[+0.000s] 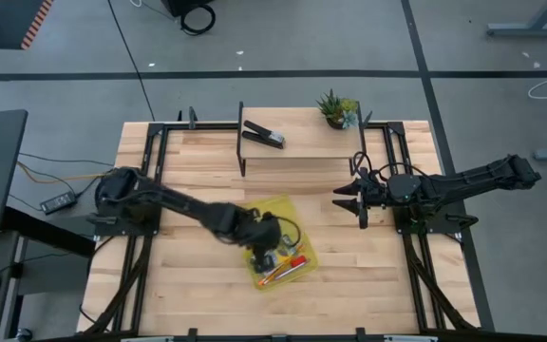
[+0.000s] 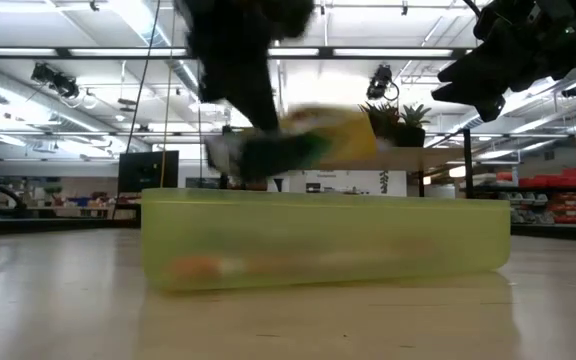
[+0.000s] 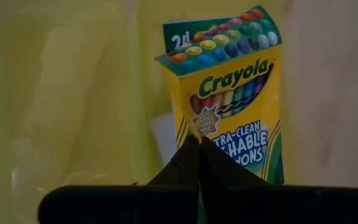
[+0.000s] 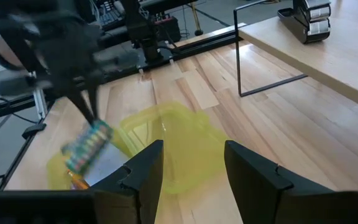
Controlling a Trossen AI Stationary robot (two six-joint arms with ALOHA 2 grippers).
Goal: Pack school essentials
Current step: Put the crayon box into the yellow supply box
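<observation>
One slip risk: left gripper (image 3: pixel 199 163) pinching crayon box (image 3: pixel 229 106) by bottom edge above yellow tray (image 2: pixel 328 240); could twist loose. Right gripper (image 4: pixel 191 165) idle at 3 o'clock, fingers spread.

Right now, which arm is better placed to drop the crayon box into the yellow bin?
Left. The left gripper is shut on the green-yellow cardboard crayon box directly above the translucent yellow plastic bin. The right gripper hangs open and empty, off to the bin's side.
</observation>
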